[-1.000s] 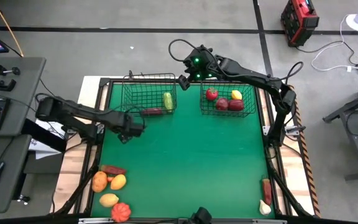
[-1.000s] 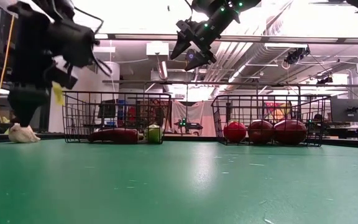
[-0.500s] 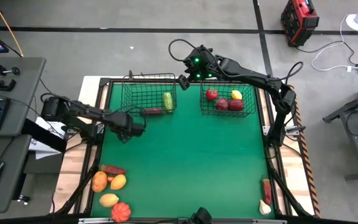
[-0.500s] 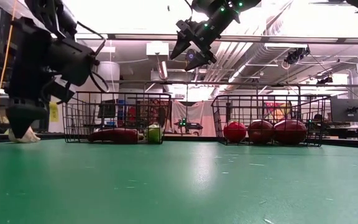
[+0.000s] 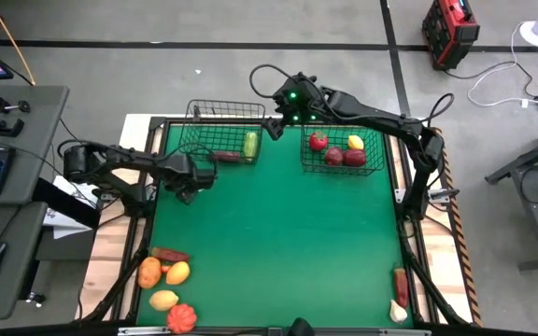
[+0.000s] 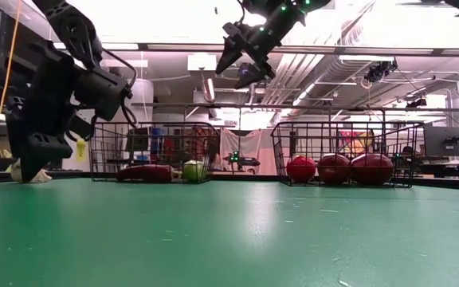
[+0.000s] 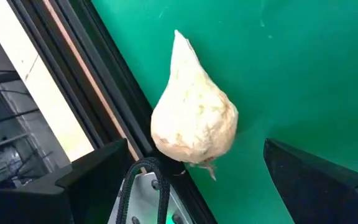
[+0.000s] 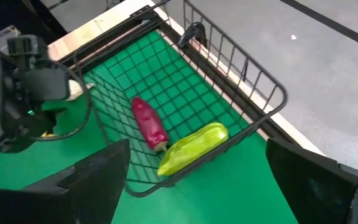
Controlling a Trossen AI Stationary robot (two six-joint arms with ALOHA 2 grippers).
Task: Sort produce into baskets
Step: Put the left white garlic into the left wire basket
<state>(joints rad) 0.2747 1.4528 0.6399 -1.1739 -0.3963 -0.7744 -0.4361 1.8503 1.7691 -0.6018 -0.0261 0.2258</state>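
Left tool (image 5: 187,185) is low at the left edge of the surface (image 5: 278,243), just in front of the left basket (image 5: 222,145), fingers spread wide and empty. Directly ahead of it in the left wrist view is a white pointed piece (image 7: 194,115), teardrop-shaped, lying against the dark edge rail (image 7: 98,99), between the two fingers but not touched. Its long axis runs roughly along the rail, pointed tip away from the tool, fat end nearest. Judgement: this is the next pick, the left arm is by far the nearer, and the rail beside the piece is the main obstruction for the finger on that side.

Right tool (image 5: 271,123) hangs high between the two baskets, fingers also wide apart, holding nothing; it looks down on the left basket.

Left basket holds a dark red long piece (image 8: 149,122) and a yellow-green long piece (image 8: 192,147), lying side by side, near touching. Right basket (image 5: 344,149) holds red pieces (image 5: 332,155) and a yellow one (image 5: 355,142).

Unsorted: a cluster at the near-left corner — brown-red long piece (image 5: 169,254), orange (image 5: 149,273), two yellow-orange (image 5: 177,273), red ridged one (image 5: 182,317). Near-right corner: a red long piece (image 5: 400,285) and a white one (image 5: 399,312), well apart from both tools.
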